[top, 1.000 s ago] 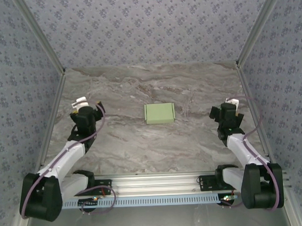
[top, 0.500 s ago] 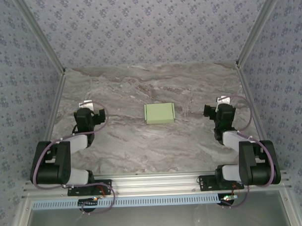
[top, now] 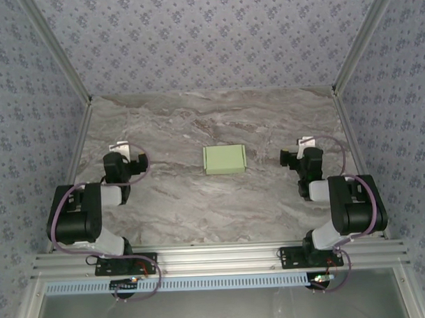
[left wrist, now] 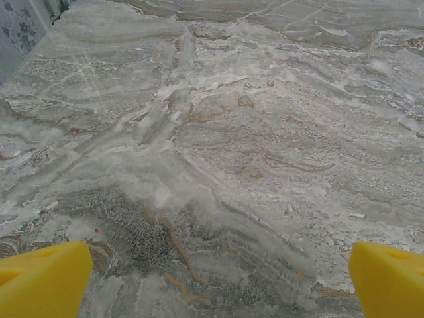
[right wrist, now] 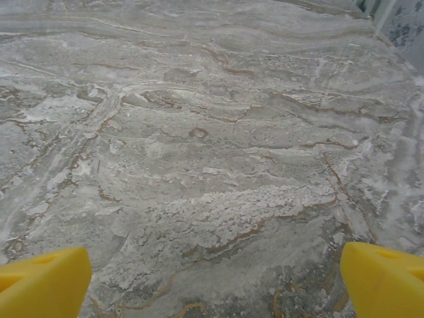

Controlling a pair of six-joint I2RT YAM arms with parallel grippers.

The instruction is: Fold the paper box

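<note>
paper box point(top: 224, 159) (folded up), on marble table point(top: 200, 208)

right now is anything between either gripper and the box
Nothing visible. The box lies alone mid-table, and bare table runs from it to the left gripper on one side and the right gripper on the other. Both grippers are open and empty.

- Table point(top: 200, 208): grey-brown marbled, stone-look top; smooth, low sheen.
- Paper box point(top: 224, 159): pale green card, matt.
- Left gripper fingers point(left wrist: 40, 281), right gripper fingers point(right wrist: 384, 281): yellow plastic, smooth, matt.
- Near rail point(top: 216, 255): bare slotted metal, satin finish.
- Walls point(top: 208, 40): printed floral covering, matt.
</note>
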